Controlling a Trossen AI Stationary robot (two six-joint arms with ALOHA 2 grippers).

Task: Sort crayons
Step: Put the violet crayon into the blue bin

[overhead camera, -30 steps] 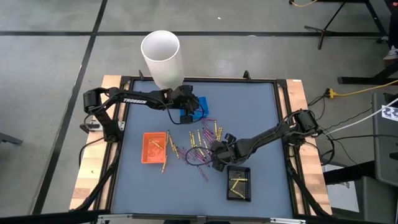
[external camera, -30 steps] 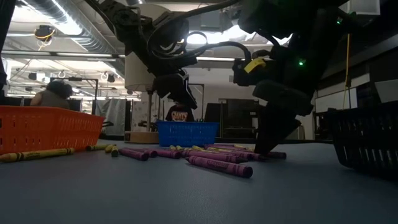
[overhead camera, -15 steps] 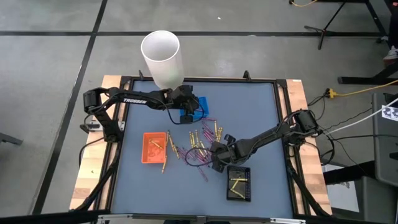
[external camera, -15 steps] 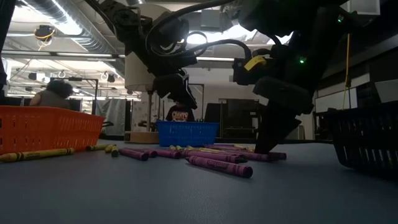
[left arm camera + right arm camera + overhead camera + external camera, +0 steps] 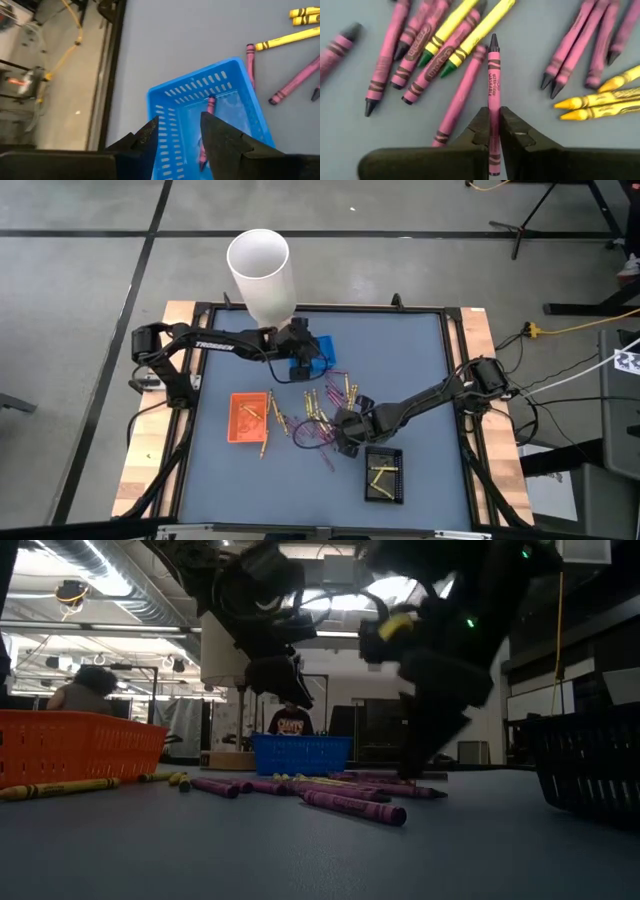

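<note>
Grey table (image 5: 420, 370), pinched pink crayon (image 5: 493, 85).

Robotics lab or workshop — bare concrete floor (image 5: 90, 280) with dark seam lines, loose yellow cable (image 5: 580, 328) and stand legs (image 5: 530, 220) around the table. Exposed ceiling ducts (image 5: 110, 580) and strip lights overhead — a person (image 5: 88, 692) sits in the background.

Black jointed arms (image 5: 420, 402) w/ white "TROSSEN" lettering (image 5: 213, 346)
</note>
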